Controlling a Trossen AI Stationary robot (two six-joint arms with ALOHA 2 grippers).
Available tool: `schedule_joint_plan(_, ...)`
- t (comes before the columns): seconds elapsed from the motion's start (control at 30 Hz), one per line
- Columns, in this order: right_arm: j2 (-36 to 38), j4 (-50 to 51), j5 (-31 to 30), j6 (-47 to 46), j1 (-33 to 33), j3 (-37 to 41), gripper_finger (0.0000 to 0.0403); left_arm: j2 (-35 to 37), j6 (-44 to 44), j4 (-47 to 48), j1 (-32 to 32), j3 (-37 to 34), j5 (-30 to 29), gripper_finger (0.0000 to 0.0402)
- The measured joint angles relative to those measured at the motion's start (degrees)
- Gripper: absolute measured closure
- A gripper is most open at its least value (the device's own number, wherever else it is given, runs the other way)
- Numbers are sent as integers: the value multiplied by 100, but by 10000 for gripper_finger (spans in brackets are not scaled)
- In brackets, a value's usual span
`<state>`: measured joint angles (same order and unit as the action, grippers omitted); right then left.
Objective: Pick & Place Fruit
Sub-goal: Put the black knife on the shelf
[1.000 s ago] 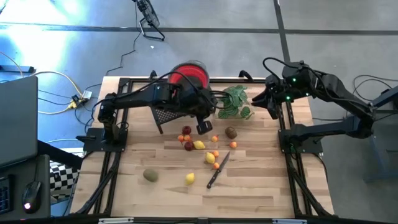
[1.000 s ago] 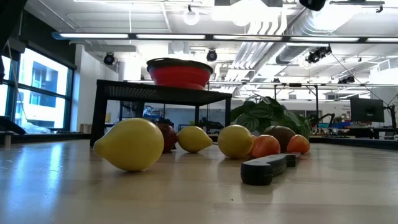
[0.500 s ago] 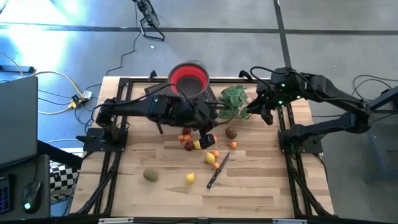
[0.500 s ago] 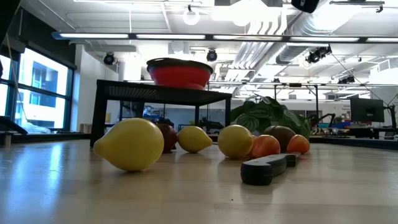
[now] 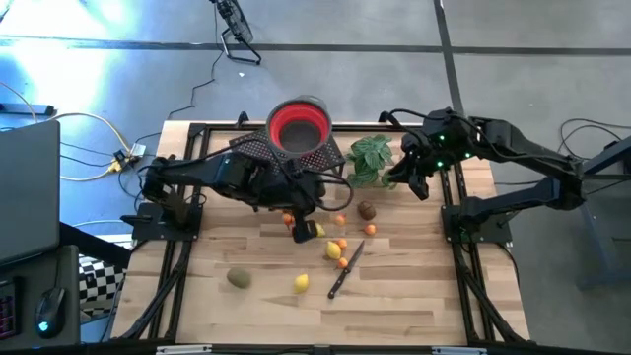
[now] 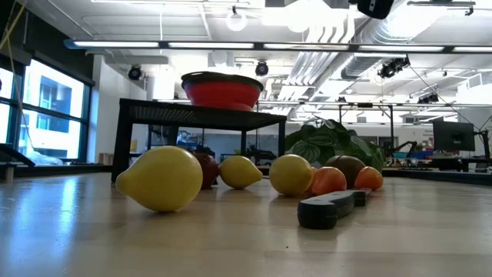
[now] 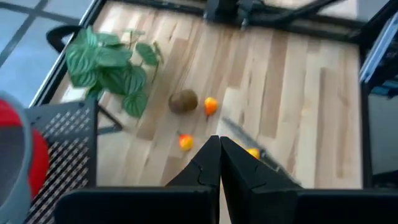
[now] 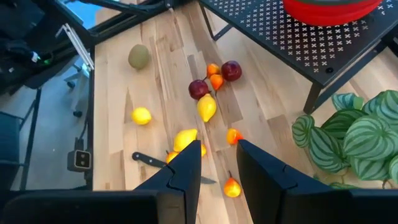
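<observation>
My left tool point(image 5: 299, 222) is fully closed and empty, hovering over the fruit cluster point(image 5: 314, 230) directly beneath it on the table point(image 5: 414, 296). Next I'd open it, then descend.

wooden table point(image 5: 394, 296), fruit point(image 5: 301, 282), knife point(image 5: 345, 269), plant point(image 5: 373, 160)

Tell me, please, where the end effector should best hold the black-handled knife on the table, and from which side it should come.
Probably the black handle, from straight above. The knife lies flat on the table, blade toward the fruit. The handle end points away from them and has bare wood on both sides, leaving room for the fingers across it.
</observation>
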<state>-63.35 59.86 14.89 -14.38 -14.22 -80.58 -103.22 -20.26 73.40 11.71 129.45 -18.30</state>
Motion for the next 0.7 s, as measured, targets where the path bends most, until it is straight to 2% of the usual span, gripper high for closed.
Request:
schedule_joint_plan(0.13,70,7,5,-234,4,0,307,89,62,157,-7,-2,14,401)
schedule_joint_plan(0.27,68,1,2,-250,4,0,307,129,431,-275,71,-126,62,401)
schedule_joint_plan(0.57,68,-7,-489,-678,4,0,307,235,1240,-835,-113,-835,597,401)
schedule_joint_plan(0.7,66,-8,-489,-679,4,0,307,433,1505,-1252,-296,-1124,904,401)
